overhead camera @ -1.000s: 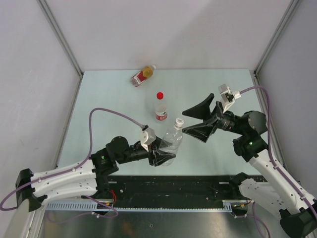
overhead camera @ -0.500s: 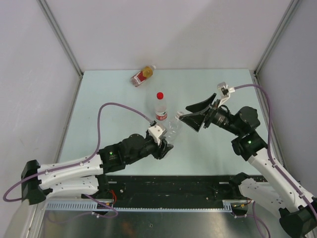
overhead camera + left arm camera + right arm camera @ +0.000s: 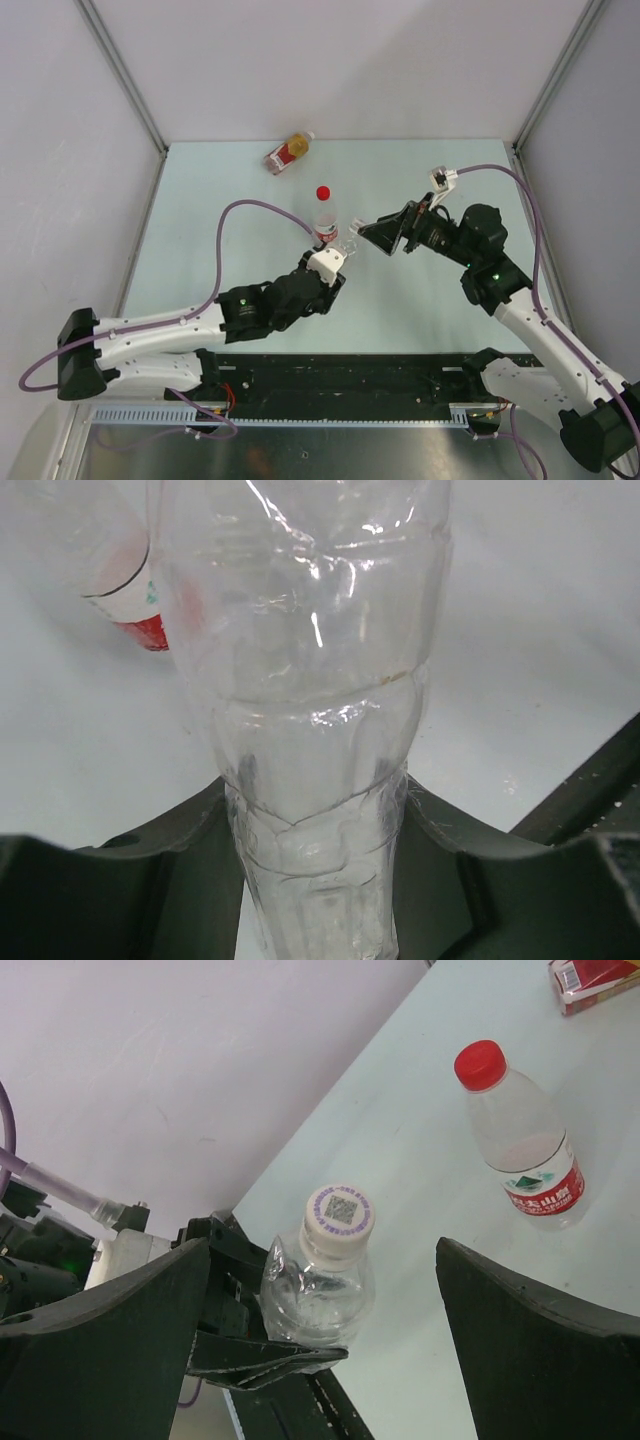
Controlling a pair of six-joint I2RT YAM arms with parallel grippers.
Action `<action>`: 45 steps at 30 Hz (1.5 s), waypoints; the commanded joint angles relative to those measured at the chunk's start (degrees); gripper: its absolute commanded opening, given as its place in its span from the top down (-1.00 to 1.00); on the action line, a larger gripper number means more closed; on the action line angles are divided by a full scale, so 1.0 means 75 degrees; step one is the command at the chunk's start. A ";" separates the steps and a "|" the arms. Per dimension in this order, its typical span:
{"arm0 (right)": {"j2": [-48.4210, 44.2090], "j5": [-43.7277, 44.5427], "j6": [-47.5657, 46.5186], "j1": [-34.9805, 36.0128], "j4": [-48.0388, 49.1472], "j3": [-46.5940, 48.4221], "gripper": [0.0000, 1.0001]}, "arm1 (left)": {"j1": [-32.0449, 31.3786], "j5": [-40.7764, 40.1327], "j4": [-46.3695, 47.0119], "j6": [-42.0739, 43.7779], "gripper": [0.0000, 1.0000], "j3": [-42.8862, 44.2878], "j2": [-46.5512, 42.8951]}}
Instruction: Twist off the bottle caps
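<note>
While the left fingers (image 3: 150, 880) are clenched around the lower body of the clear unlabelled bottle (image 3: 310, 730), holding it up off the tabletop (image 3: 220, 220), its white cap (image 3: 340, 1215) points almost straight at the right arm. Seen from above, the bottle's long axis runs from the left arm's grip up and to the right, so the cap end is the end nearest the right fingers (image 3: 100, 1340). Those are spread wide, holding nothing. In the right wrist view the cap sits in the gap between them, touching neither and somewhat closer to the finger on the view's right side than to the other. Its flat top, with a printed square code, faces the wrist nearly head-on. I judge the right arm the one placed to do the unscrewing: it would need to push forward along the bottle's axis, centre on the cap, then close. Just beyond stands the labelled bottle (image 3: 525, 1150), upright, its red cap (image 3: 480, 1065) on, near the held bottle but apart from it. The amber bottle (image 3: 288, 152) lies on its side at the far edge, well away from both arms.
</note>
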 commanded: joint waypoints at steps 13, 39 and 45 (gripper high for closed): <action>0.0488 0.0557 0.0241 -0.0026 -0.0417 0.0659 -0.88 | -0.0177 -0.0891 -0.0699 -0.0352 1.00 0.0902 0.0688; 0.0948 0.0078 0.0662 -0.0029 -0.0289 0.0662 0.99 | -0.0375 -0.0974 -0.0919 -0.0519 1.00 0.1017 0.0983; 0.0878 -0.0049 0.0419 0.0031 -0.0268 0.0662 1.00 | -0.0375 -0.1009 -0.0891 -0.0548 1.00 0.0948 0.0998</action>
